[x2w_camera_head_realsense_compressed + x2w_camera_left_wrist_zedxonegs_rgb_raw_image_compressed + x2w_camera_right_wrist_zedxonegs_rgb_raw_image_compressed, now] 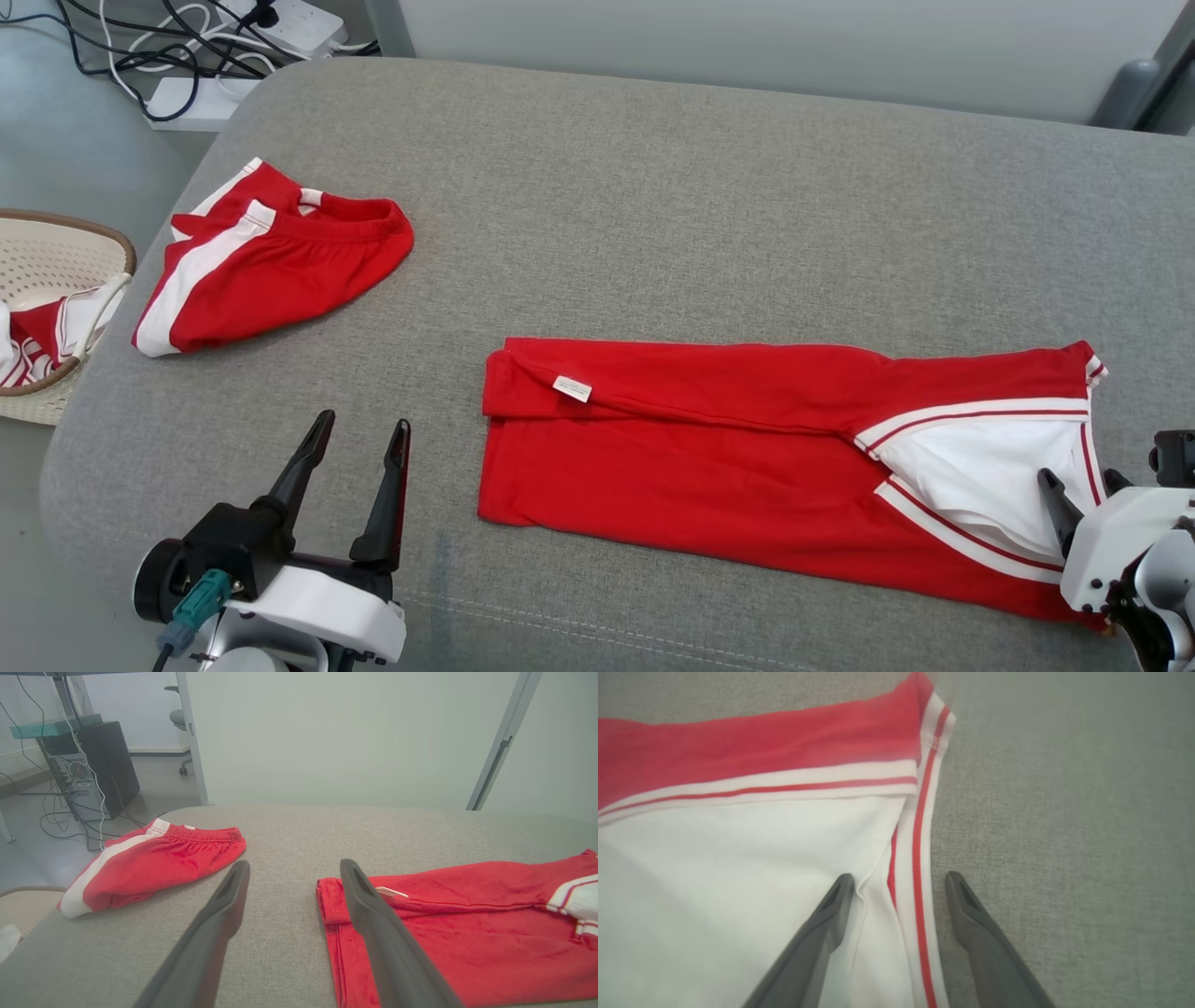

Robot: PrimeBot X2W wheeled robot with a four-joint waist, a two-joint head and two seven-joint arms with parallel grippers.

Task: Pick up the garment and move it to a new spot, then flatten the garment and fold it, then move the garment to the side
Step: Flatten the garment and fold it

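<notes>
Head view: red garment lies long and flat, already halved lengthwise, centre-right on the grey table. Left gripper stands empty with jaws apart, just off the waistband end. Right gripper sits at the striped end.

Left wrist view: jaws spread, nothing between them.

Right wrist view: jaws spread either side of the striped hem; blurred, so contact is perhaps light.

Folding step in hand. Next: pinch the hem and drag the garment to the right.
</notes>
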